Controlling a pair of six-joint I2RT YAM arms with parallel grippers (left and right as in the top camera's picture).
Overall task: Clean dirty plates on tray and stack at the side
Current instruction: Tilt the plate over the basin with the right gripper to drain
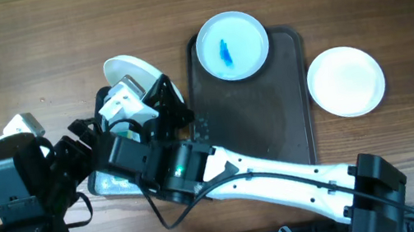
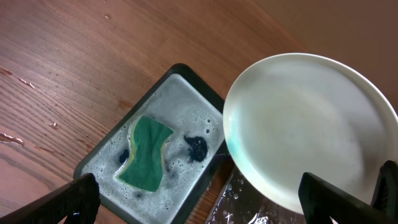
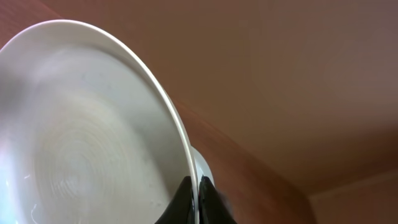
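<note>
My right gripper (image 3: 198, 200) is shut on the rim of a white plate (image 3: 81, 137) and holds it tilted on edge. In the overhead view this plate (image 1: 129, 68) is left of the dark tray (image 1: 253, 117), with the right gripper (image 1: 152, 93) at its lower edge. The plate also fills the right of the left wrist view (image 2: 311, 124) and looks clean and wet. My left gripper (image 2: 205, 205) is open and empty, above a soapy dish (image 2: 186, 87) holding a green sponge (image 2: 146, 152). A plate with a blue stain (image 1: 231, 44) sits on the tray's far end.
A clean white plate (image 1: 346, 81) lies on the wood right of the tray. The soapy dish (image 1: 105, 182) is mostly hidden under both arms at the front left. The right arm (image 1: 283, 175) crosses the table's front. Water drops lie on the wood.
</note>
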